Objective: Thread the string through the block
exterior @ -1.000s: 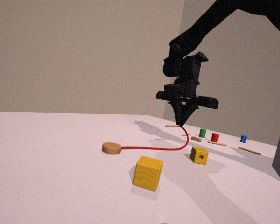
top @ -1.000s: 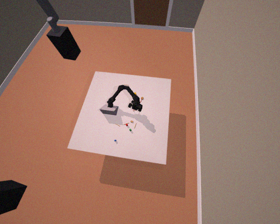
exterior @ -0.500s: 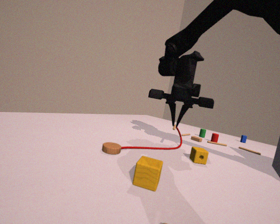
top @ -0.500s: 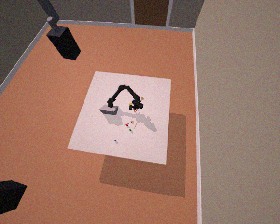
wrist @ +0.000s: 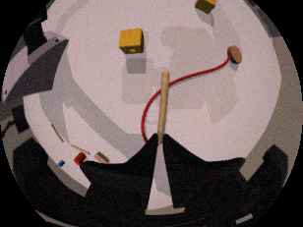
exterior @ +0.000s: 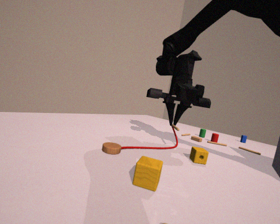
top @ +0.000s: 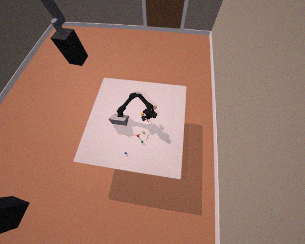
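My gripper (exterior: 173, 125) (wrist: 159, 137) is shut on one end of the wooden stick (exterior: 175, 127) (wrist: 163, 104) and holds it above the table. The stick's other end sticks out free. The red string (exterior: 147, 147) (wrist: 144, 119) hangs from the held end, bends and runs along the table to the round wooden button (top: 155, 107) (exterior: 111, 148) (wrist: 235, 55). The yellow block with the hole (top: 142, 113) (exterior: 199, 155) (wrist: 131, 40) sits on the table; its hole shows in the exterior view. The stick is apart from it. No string passes through it.
A second yellow block (exterior: 148, 173) (wrist: 205, 4) stands nearer the button. Beyond the holed block are a small wooden block (exterior: 196, 138), a red cylinder (exterior: 215, 137), a green cylinder (exterior: 203, 133), a blue piece (exterior: 244, 139) and loose sticks (exterior: 217, 143) (exterior: 249, 150).
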Robot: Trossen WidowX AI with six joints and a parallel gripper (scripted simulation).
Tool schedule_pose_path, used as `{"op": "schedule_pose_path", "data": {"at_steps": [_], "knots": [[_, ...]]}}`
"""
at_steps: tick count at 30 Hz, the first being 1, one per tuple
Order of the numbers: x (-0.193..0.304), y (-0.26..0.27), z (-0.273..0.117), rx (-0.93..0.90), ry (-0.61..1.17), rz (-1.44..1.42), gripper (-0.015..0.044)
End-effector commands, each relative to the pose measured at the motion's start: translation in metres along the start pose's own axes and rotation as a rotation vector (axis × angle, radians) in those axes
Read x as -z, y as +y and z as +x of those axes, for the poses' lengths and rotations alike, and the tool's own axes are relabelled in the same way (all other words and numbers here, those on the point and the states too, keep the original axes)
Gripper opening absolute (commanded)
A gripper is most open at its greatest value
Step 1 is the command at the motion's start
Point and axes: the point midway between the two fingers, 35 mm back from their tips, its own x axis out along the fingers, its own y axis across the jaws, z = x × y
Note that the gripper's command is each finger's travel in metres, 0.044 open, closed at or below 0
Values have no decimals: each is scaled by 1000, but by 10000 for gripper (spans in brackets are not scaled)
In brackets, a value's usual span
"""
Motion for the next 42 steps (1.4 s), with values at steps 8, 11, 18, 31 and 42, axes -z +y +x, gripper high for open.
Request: {"op": "schedule_pose_path", "data": {"at_steps": [8,11,18,31,42], "knots": [[12,-4,-2,5,2,-14,0],[16,-4,-2,5,2,-14,0],[25,-5,-2,5,3,-14,0],[42,-5,-3,5,4,-14,0],[56,-5,-2,5,5,-13,0]]}}
